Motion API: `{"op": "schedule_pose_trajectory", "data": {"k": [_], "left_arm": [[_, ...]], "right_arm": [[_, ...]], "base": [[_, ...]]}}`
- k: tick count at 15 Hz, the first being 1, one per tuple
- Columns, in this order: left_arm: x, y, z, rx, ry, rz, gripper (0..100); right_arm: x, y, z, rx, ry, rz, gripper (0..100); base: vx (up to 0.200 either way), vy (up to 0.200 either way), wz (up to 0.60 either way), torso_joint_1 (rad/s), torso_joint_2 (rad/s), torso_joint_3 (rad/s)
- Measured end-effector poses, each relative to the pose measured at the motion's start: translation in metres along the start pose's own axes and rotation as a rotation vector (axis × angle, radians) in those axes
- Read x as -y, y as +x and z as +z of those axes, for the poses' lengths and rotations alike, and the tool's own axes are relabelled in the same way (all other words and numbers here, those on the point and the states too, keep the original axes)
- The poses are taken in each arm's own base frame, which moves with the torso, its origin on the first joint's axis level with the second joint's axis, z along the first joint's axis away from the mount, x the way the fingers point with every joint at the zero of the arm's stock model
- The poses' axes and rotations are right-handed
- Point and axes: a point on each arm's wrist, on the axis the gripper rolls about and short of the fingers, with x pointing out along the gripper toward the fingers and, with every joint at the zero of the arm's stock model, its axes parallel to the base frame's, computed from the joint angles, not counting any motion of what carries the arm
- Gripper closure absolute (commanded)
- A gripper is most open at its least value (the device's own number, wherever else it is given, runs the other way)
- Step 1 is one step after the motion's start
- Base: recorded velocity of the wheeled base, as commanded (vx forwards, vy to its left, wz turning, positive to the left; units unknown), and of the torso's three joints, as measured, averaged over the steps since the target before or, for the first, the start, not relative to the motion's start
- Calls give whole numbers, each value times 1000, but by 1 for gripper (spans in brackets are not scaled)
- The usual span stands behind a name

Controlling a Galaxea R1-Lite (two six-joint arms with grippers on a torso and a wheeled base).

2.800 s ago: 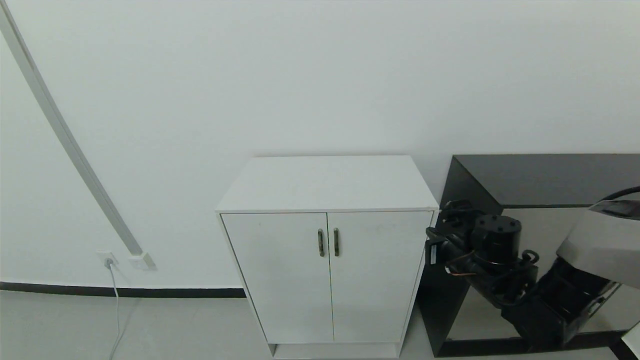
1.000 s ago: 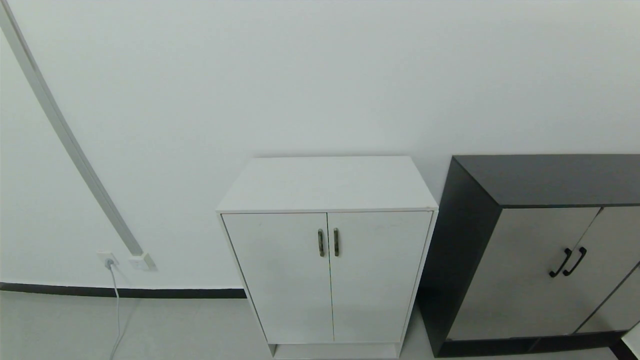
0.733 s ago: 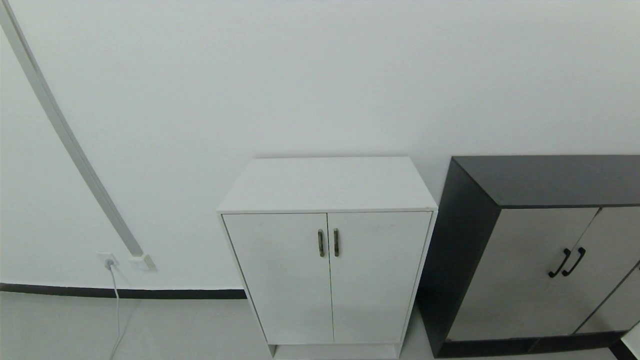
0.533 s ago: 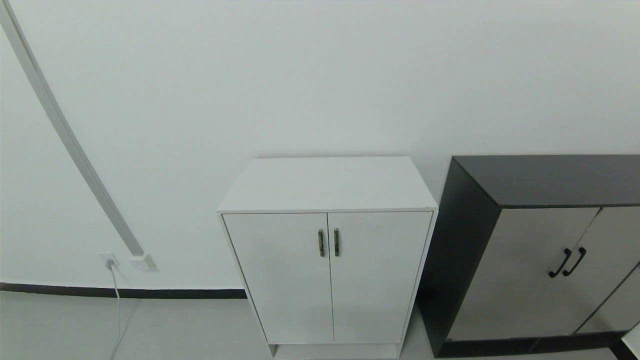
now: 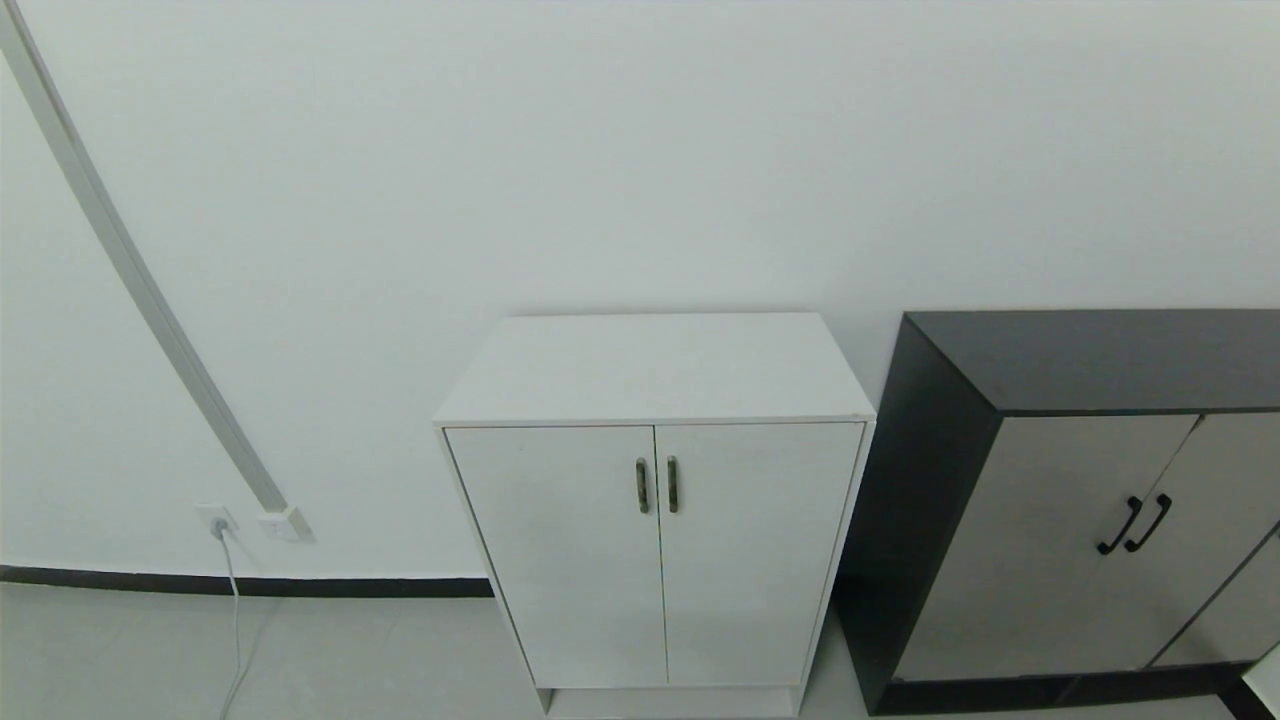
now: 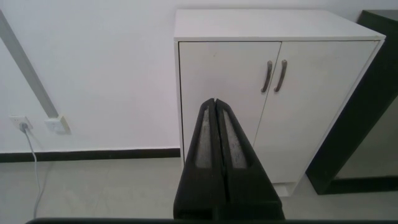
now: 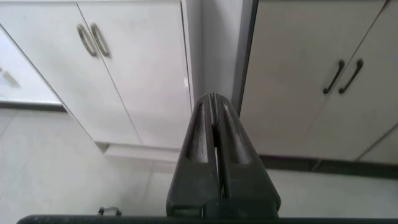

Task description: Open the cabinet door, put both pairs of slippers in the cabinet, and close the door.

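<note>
A white two-door cabinet (image 5: 655,540) stands against the wall with both doors closed, and two dark handles (image 5: 657,485) meet at its centre seam. The left wrist view shows the same cabinet (image 6: 273,93) ahead, with my left gripper (image 6: 215,102) shut and empty some way in front of it, well above the floor. My right gripper (image 7: 214,98) is shut and empty too, pointing at the gap between the white cabinet (image 7: 124,68) and the dark cabinet beside it.
A dark cabinet (image 5: 1080,500) with grey doors and black handles stands directly right of the white one. A wall socket with a cable (image 5: 222,530) and a slanted cable duct (image 5: 130,280) are on the left wall. Grey floor lies in front.
The right arm, which stood before the dark cabinet 2.8 s ago, has dropped out of the head view. The head view has barely shifted over the last second.
</note>
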Motion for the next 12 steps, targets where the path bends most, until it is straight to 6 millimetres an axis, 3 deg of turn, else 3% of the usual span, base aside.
{"op": "schedule_pose_trajectory", "data": {"k": [12], "left_arm": [[0, 0, 0, 0, 2, 0, 100]], "right_arm": [[1, 2, -11, -7, -23, 72, 100]], "base": [[0, 0, 0, 0, 0, 0]]}}
